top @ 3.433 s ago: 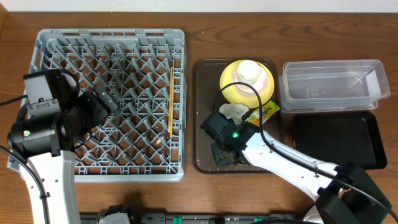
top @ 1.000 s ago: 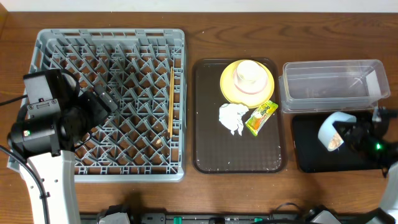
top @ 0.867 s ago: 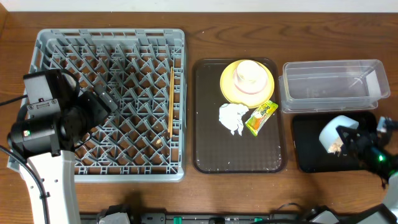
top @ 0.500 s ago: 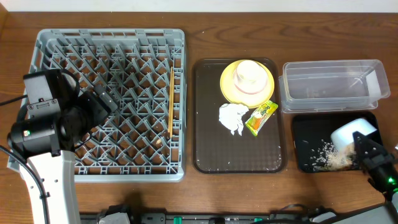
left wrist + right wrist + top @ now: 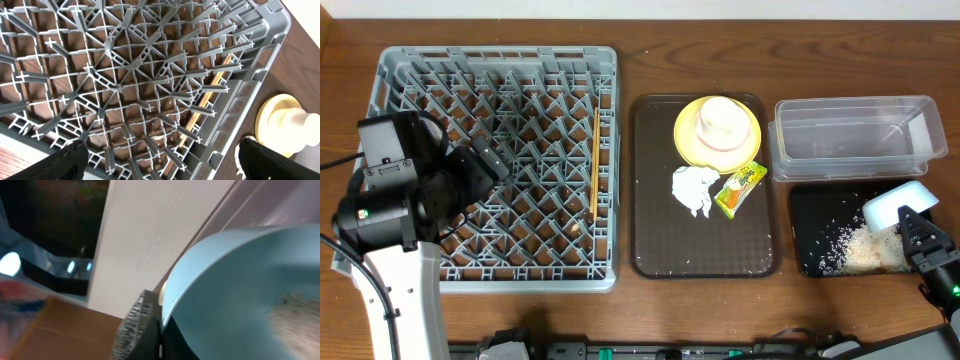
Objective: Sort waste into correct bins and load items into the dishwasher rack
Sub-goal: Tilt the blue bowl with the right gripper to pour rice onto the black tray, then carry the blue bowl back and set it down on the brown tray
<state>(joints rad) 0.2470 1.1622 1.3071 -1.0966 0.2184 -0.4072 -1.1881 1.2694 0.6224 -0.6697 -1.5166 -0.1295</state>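
My right gripper (image 5: 912,222) is shut on the rim of the light blue bowl (image 5: 894,203) and holds it tipped over the black tray (image 5: 817,212), where white rice scraps (image 5: 855,252) lie. In the right wrist view the jaws (image 5: 161,330) pinch the bowl's rim (image 5: 240,290). My left gripper (image 5: 485,163) hangs open and empty over the grey dishwasher rack (image 5: 500,60), seen close in the left wrist view (image 5: 125,75). A chopstick (image 5: 593,165) lies in the rack. The yellow plate (image 5: 690,140) carries a white bowl or cup (image 5: 723,118).
The crumpled napkin (image 5: 694,188) and yellow-green snack packet (image 5: 740,188) lie on the dark brown serving tray (image 5: 655,230), below the plate. The clear tub (image 5: 855,135) stands behind the black tray. The left wrist view shows the chopsticks (image 5: 200,107) and the plate (image 5: 272,120).
My right gripper carried the blue bowl from the brown tray to the black tray and tipped it. Rice spilled onto the black tray. The left arm has not moved.
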